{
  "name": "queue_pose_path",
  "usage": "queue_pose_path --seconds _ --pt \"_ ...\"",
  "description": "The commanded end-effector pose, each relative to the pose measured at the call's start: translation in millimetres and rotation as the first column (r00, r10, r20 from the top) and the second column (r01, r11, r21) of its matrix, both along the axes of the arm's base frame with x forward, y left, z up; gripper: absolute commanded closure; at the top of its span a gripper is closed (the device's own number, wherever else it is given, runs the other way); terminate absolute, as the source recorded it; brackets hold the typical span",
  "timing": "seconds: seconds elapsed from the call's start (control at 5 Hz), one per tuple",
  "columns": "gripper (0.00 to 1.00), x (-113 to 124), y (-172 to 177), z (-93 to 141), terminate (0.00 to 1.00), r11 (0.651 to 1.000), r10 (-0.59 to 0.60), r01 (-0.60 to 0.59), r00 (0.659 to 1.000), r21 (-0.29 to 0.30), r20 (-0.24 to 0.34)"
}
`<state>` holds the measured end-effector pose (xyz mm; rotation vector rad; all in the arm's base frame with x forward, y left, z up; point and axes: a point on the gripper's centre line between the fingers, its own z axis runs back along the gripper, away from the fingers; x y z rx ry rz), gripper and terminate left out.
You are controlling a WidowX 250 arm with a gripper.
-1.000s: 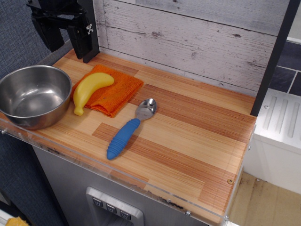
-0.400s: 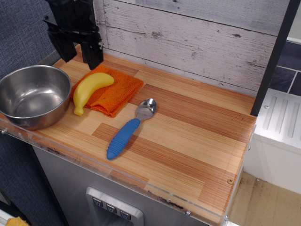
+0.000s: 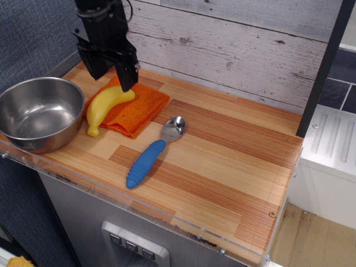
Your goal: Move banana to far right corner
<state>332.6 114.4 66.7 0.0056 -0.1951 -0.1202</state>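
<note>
Whitewashed plank wall point(image 3: 233, 50) backs your striped light and reddish-brown wooden tabletop point(image 3: 222, 167), with a dark vertical post point(image 3: 325, 67) at the right end. Your black two-fingered tool point(image 3: 111, 69) hangs over the back left area, just above the upper end of the plump curved yellow plastic toy banana point(image 3: 105, 107). Tool fingers are spread apart, gripping nothing; one finger point(image 3: 127, 74) overlaps the banana's tip in this view, contact can't be told. Banana lies half on the folded orange cloth point(image 3: 136, 108), its lower stem end off the cloth on bare wood, just beside the round stainless steel bowl point(image 3: 39, 114) at the left edge. Near the cloth's right corner you have the metal spoon with ribbed blue handle point(image 3: 150, 156), scoop toward the wall, handle toward the front edge. Far right corner point(image 3: 281, 119), where wall meets post, is well apart from the banana, across the whole tabletop.
</note>
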Motion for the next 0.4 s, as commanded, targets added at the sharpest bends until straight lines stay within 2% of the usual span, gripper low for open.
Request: queue_pose_path --seconds 0.0,0.2 --pt "0.00 20 10 1 0.00 0.999 -0.024 0.023 1.000 0.046 0.011" --pt "0.00 19 21 -6 0.00 0.998 -0.015 0.016 1.000 0.054 -0.014"
